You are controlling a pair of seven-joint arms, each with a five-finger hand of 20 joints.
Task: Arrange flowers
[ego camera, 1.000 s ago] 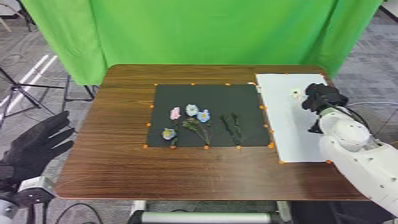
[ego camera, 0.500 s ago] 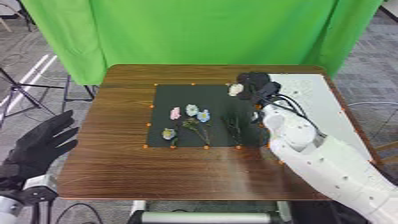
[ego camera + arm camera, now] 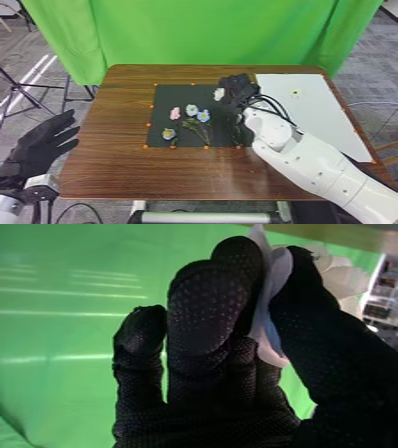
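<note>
My right hand (image 3: 236,89) is over the upper right part of the black sheet (image 3: 169,90), pinching a white flower (image 3: 218,94). In the right wrist view, my right hand (image 3: 209,314) holds the pale petals (image 3: 342,276) between thumb and fingers. On the sheet lie a pink flower (image 3: 175,113), a pale flower (image 3: 192,109) and a blue one (image 3: 203,116) with green stems (image 3: 197,127) below, and a yellow-centred flower (image 3: 169,133) at lower left. My left hand (image 3: 40,142) is off the table's left side, fingers straight.
A white sheet (image 3: 311,115) on the table's right bears a small pale-yellow piece (image 3: 296,93). Orange markers line the black sheet's edges. The brown wooden table (image 3: 169,175) stands before a green curtain (image 3: 213,35); my right forearm crosses its right front.
My right hand has moved left from the white sheet to above the black sheet, carrying the white flower. The left hand has stayed about where it was.
</note>
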